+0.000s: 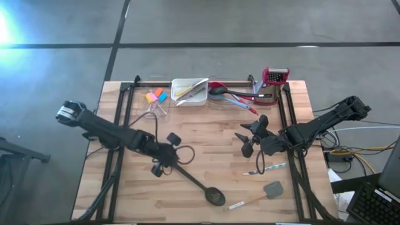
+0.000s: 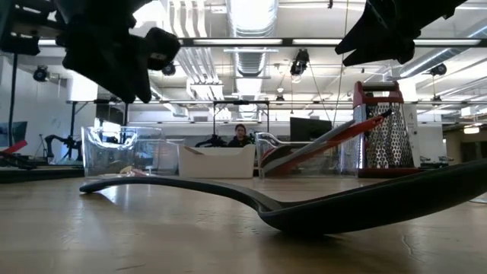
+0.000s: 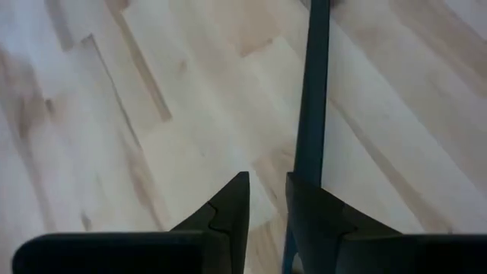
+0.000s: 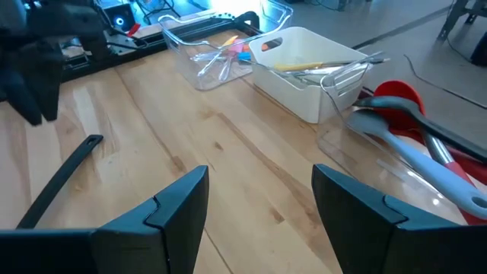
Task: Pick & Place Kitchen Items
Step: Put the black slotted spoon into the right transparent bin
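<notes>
Nearest the low camera lies the black slotted spoon (image 2: 358, 205), flat on the bench (image 1: 206, 162). From above, its long axis runs from handle tip at 10 o'clock to head at 4 o'clock. My left claw (image 1: 164, 152) sits over the handle end, fingers narrowed but not gripping; the wrist view shows the handle just outside one finger (image 3: 319, 217). My right claw (image 1: 249, 139) hangs released, farther away.

Bare counter (image 1: 206, 147) is lying open mid-board; the black slotted spoon (image 1: 197, 183) is crossing the front, containers (image 1: 189, 92) are lining the back.
</notes>
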Controlling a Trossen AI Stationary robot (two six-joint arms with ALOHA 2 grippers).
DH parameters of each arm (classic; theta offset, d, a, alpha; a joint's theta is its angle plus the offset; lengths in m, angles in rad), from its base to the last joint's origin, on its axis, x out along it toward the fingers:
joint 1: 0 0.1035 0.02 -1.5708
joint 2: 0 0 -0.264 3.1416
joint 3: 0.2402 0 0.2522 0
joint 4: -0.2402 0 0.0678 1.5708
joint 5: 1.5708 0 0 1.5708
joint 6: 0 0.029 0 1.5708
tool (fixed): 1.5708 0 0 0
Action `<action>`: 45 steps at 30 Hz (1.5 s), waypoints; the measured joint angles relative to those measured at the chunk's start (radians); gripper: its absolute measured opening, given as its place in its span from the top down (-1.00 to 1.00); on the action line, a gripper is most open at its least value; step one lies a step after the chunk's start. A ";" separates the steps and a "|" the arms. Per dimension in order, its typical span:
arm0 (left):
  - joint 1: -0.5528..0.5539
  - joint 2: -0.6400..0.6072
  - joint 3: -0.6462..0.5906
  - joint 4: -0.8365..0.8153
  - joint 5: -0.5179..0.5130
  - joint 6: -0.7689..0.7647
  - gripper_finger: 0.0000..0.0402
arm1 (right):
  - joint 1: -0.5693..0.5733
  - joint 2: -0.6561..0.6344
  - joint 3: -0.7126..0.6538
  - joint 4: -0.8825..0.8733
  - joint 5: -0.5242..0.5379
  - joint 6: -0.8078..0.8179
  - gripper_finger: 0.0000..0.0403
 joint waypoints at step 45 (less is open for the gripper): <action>-0.001 0.412 0.114 0.008 0.117 -0.050 0.31 | 0.000 0.000 0.000 -0.008 -0.007 0.000 -0.12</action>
